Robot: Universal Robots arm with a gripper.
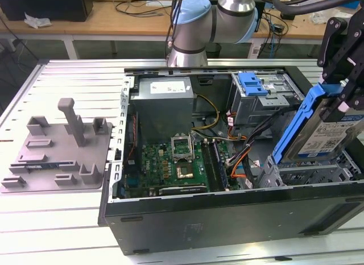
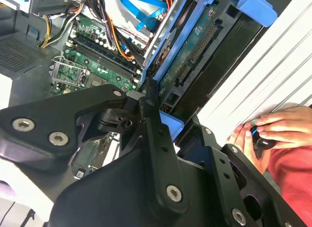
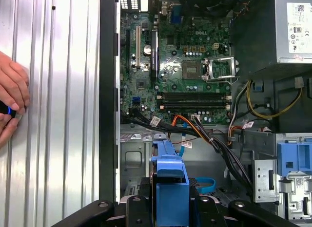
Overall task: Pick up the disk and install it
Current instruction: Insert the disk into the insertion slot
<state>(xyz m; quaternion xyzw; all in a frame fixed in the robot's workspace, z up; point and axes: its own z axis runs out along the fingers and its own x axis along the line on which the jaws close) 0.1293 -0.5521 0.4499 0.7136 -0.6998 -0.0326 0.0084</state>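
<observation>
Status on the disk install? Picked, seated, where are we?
Done: pickup. The gripper is shut on the disk by its blue carrier frame. In hand: the disk hangs tilted over the drive cage at the exterior view's right of the open computer case. Left: seating. The disk is not yet slid into the cage, and most of it stands above it.

Silver-grey arm (image 1: 238,12), pale-blue joint cap (image 1: 190,16), black jaws with silver screws (image 2: 173,192)
</observation>
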